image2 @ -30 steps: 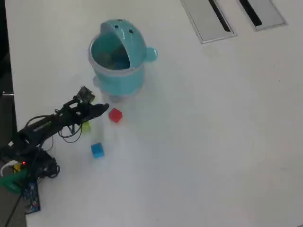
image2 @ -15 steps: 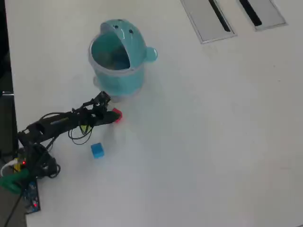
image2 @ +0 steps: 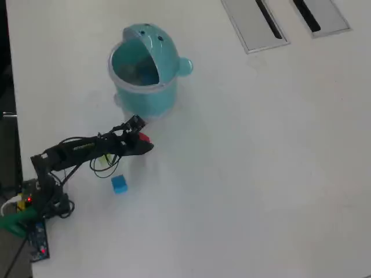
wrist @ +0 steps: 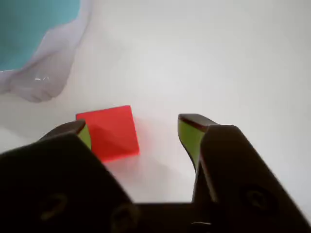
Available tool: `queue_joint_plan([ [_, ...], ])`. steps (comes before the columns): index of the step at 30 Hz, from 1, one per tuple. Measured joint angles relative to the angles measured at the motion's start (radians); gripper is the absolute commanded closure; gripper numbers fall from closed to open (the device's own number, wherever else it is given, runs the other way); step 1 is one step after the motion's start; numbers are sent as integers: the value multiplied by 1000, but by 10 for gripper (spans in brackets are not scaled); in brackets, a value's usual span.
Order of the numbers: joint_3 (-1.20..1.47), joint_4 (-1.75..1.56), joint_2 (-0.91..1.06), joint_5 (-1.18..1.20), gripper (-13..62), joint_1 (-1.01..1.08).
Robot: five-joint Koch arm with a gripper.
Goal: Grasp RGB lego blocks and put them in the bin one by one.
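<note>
A small red lego block (wrist: pixel 109 132) lies on the white table between my open gripper's (wrist: pixel 135 127) green-padded fingers, close to the left finger (wrist: pixel 83 133) and well apart from the right one. In the overhead view the gripper (image2: pixel 145 142) sits over the red block (image2: pixel 143 138), just below the bin. A blue block (image2: pixel 119 184) rests further down, beside the arm. The teal bin (image2: pixel 145 99) stands upright with its domed lid flipped back and its mouth open; its wall fills the top left corner of the wrist view (wrist: pixel 34 26).
Two metal slotted plates (image2: pixel 255 24) (image2: pixel 320 14) lie at the table's top right. The arm's base, cables and a circuit board (image2: pixel 35 223) crowd the lower left by the table's dark left edge.
The arm has stretched to the right, bringing the gripper from beside the red block to over it, with the block now between the open fingers. Blue block and bin have not moved.
</note>
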Motion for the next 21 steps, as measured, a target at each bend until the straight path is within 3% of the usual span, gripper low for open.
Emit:
queue_joint_plan([
  [21,-40,38,-109,0,151,-52],
])
